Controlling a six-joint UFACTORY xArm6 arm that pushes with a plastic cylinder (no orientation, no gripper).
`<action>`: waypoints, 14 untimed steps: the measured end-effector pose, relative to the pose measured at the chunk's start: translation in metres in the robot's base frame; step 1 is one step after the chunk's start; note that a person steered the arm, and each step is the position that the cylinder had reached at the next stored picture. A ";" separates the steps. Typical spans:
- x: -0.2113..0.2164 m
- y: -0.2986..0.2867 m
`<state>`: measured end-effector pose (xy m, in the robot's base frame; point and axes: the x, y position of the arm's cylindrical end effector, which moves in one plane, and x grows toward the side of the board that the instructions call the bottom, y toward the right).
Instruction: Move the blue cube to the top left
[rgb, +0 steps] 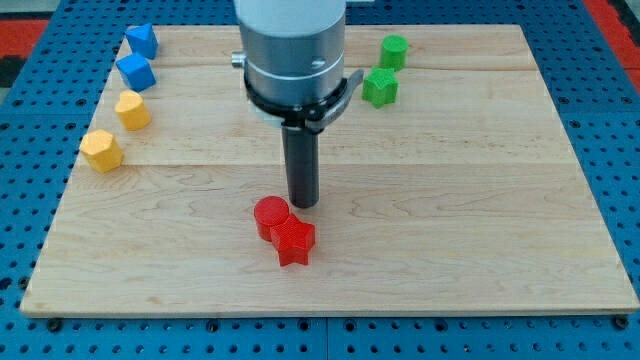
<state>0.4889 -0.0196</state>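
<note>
A: Where's the blue cube (135, 72)?

B: Over at the board's ten o'clock, near the left edge, just below a second blue block (142, 40) of less certain shape. Touching or merely close? Hard to tell.

A: And my tip (304, 203)?

B: Mid-board, well apart from the cube. Just at two o'clock of the red cylinder (270, 217), which sits against the red star (294, 241).

A: Claw state?

B: No claw here, only a bare rod; nothing held, nothing to open.

A: Progress?

B: Judging by position, nearly done or possibly done: already in the top-left region. At most a nudge further toward the corner, though the other blue block occupies that spot.

A: Anything else nearby?

B: Two yellow blocks (131, 109) (101, 151) at the cube's six to seven o'clock; two green blocks (379, 87) (394, 50) far off at one o'clock of the board (450, 250).
</note>
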 end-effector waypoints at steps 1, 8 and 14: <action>0.000 0.000; -0.062 -0.043; -0.178 -0.219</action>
<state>0.3107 -0.2382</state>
